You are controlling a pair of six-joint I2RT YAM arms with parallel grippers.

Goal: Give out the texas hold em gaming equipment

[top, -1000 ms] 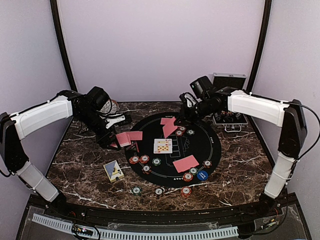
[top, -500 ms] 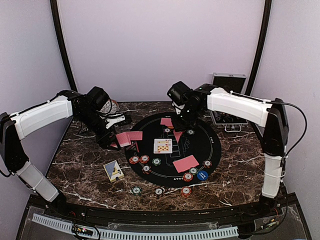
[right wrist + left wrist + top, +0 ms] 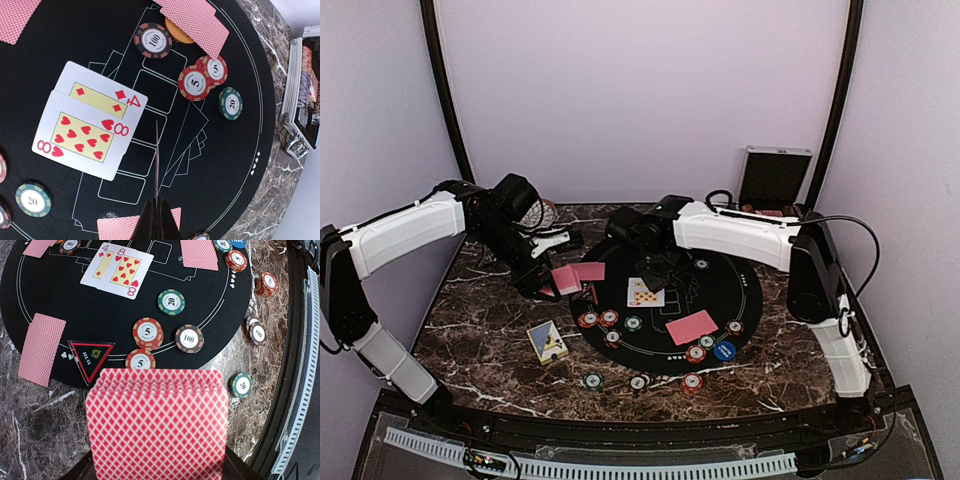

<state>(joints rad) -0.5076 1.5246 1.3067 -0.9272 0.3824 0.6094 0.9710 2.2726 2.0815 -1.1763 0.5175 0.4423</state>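
My left gripper point(image 3: 548, 281) grips a fanned deck of red-backed cards point(image 3: 157, 425) and holds it above the left rim of the black round mat point(image 3: 735, 280). My right gripper point(image 3: 660, 270) is shut on a single card point(image 3: 156, 160), seen edge-on, just above the mat beside the face-up four of diamonds and eight of hearts point(image 3: 90, 120). Face-down cards lie at the mat's left point(image 3: 590, 271), front point(image 3: 691, 327) and back point(image 3: 195, 20). Poker chips point(image 3: 598, 320) sit in small groups on the mat and on the marble in front point(image 3: 638, 382).
An open silver case point(image 3: 775, 175) stands at the back right corner. A yellow and blue card box point(image 3: 547, 342) lies on the marble at the front left. A triangular "ALL IN" marker point(image 3: 91, 357) lies at the mat's left rim.
My right arm has swung left from beside the silver case across the mat, and now hovers by the face-up cards. My left arm and its deck have not moved.
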